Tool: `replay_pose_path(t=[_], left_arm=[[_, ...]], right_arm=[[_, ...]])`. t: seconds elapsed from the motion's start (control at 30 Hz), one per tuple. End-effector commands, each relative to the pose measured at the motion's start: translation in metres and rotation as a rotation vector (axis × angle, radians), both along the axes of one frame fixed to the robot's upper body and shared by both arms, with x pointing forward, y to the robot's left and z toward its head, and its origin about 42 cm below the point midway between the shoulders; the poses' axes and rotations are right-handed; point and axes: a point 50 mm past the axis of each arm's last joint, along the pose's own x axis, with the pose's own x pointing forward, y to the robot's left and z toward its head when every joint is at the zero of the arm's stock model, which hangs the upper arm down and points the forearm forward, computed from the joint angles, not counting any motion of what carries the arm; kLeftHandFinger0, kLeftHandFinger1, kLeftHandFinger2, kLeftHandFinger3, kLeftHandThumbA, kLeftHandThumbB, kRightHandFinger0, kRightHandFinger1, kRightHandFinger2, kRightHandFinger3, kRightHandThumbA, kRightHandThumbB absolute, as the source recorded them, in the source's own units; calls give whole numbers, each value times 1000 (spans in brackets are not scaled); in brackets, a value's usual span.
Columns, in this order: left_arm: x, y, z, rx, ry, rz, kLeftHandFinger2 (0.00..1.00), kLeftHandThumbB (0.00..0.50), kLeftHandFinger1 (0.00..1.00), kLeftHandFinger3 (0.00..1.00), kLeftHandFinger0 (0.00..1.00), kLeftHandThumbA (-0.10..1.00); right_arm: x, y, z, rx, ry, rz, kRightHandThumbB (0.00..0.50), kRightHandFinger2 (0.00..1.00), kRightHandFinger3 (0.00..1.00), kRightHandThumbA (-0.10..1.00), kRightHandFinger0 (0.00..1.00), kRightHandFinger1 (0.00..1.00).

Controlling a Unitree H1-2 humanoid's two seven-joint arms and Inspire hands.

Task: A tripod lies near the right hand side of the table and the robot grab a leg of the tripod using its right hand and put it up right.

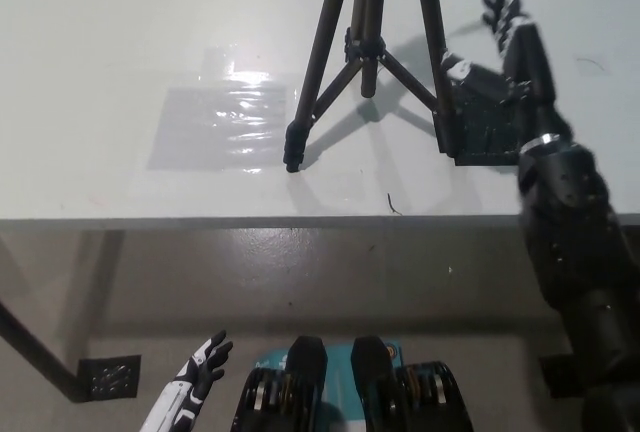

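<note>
A single head-mounted camera looked steeply down over the near edge of a white table (120, 42), facing away from the robot. The tabletop filled the upper half of the frame at middling range; the floor (330, 282) below the table's edge filled the lower half. No second view was supplied.

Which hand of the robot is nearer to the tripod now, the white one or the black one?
The right hand, the black one. It is open above the table just right of the tripod, apart from its leg. The white left hand hangs below the table edge, far away.
</note>
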Motion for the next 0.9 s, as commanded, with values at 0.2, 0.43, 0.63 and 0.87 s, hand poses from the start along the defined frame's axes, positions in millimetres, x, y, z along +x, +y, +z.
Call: replay_pose_path(t=[0.2,0.43,0.63,0.87], left_arm=[[-9,5,-3,27,-14,-15,1000,440,1000,1000,1000,1000],[-2,8,2,7,-30,-14,1000,415,1000,1000,1000,1000],[-1,7,2,-3,-52,-14,1000,402,1000,1000,1000,1000],[-1,8,0,-24,-68,-18,1000,398,1000,1000,1000,1000]], right_arm=[[-171,-45,205,-82,-763,162,500,1000,1000,935,1000,1000],[-267,-29,135,-21,-871,161,500,1000,1000,944,1000,1000],[-345,2,53,1,-737,191,484,1000,1000,1000,1000,1000],[-333,9,-48,-29,-345,172,409,1000,1000,1000,1000,1000]])
